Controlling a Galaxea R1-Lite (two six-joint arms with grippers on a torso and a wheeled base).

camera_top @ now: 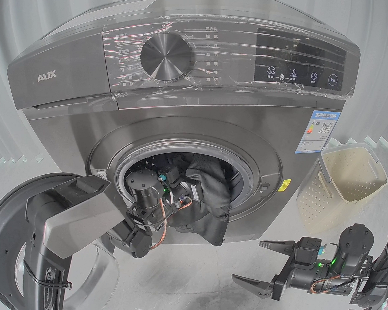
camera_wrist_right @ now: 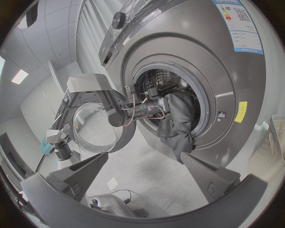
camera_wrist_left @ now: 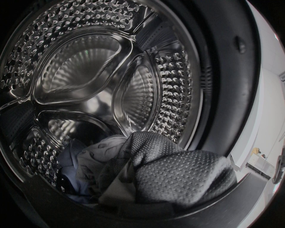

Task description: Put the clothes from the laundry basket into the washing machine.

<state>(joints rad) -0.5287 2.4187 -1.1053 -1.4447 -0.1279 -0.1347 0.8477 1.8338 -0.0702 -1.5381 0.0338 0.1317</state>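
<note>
The grey washing machine (camera_top: 180,120) stands with its round door swung open. A dark grey garment (camera_top: 208,191) lies across the rim of the drum opening, one end hanging outside below the rim. My left gripper (camera_top: 194,190) is inside the opening, pressed into that garment, and cloth covers its tip. In the left wrist view the dark knit garment (camera_wrist_left: 178,175) bulges in front, with light printed clothes (camera_wrist_left: 92,157) low in the steel drum (camera_wrist_left: 89,68). My right gripper (camera_top: 247,261) hangs open and holds nothing, low over the floor in front of the machine and left of the cream laundry basket (camera_top: 318,199).
The open door (camera_top: 10,219) juts out on the left beside my left arm. The perforated basket stands beside the machine's right side and no clothes are visible in it. Pale floor (camera_top: 198,271) lies bare before the machine. A cable and a white scrap lie on the floor (camera_wrist_right: 112,184).
</note>
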